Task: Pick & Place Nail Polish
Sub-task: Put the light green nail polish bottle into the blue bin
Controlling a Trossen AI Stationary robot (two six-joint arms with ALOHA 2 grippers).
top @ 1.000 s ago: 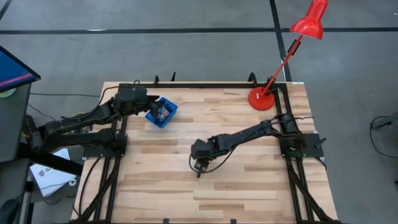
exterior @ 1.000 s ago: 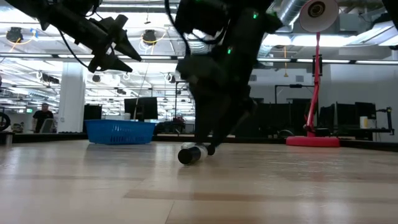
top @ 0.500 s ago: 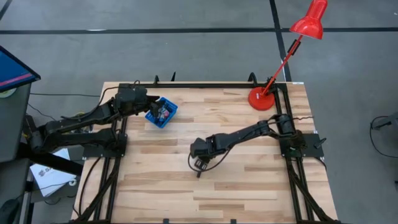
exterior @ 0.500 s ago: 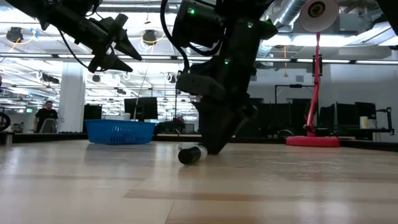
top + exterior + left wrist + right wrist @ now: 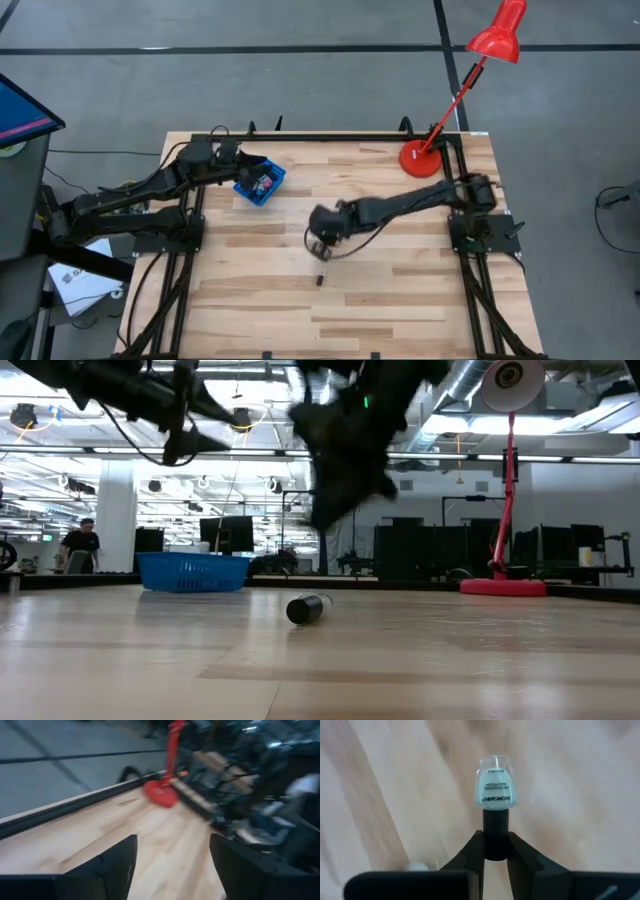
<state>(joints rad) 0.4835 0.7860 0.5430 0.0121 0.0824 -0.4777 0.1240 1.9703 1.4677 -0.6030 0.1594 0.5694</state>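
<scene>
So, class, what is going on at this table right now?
The right gripper is shut on the black cap of a small pale-teal glass nail polish bottle, held above the wooden table. Another small dark bottle lies on its side on the table. The left gripper is open, hovering by the blue plastic bin, which already holds some bottles. A red desk lamp stands at the far corner.

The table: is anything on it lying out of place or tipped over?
Yes. One small dark bottle lies on its side, alone in the middle of the table, far from the blue bin. The right pincer holds a pale teal bottle by its cap; the left pincer waits open near the bin.
</scene>
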